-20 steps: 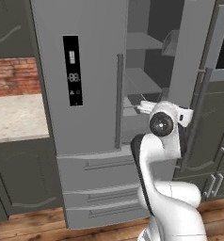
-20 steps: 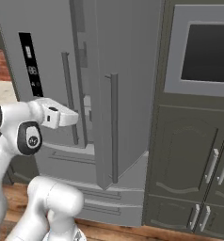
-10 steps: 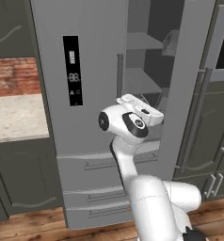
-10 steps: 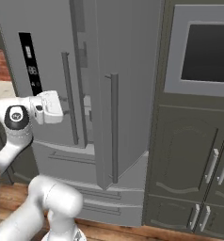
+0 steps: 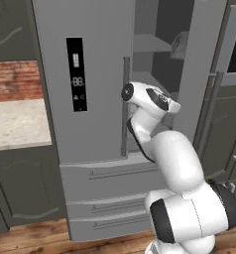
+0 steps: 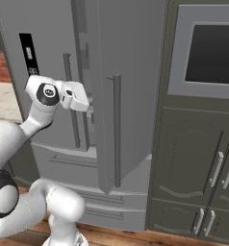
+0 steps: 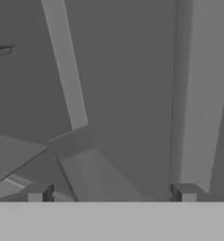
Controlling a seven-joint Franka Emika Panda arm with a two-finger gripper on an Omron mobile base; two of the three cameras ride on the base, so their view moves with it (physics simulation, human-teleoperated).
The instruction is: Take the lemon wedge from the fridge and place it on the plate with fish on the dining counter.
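Rising at the fridge front, the arm has carried its hand from in front of the left door toward the gap by the open right door, seemingly heading inside. Its gripper has tips set wide apart, holding nothing. Grey shelves fill the dim interior; the lemon wedge is too small or hidden to find

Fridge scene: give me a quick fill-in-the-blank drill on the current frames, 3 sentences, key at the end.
1. The fridge has its right-hand door standing ____.
2. The black display panel sits on the ____ fridge door.
3. In the hand view, the gripper has its fingertips wide apart, so it is ____.

Missing words: open; left; open
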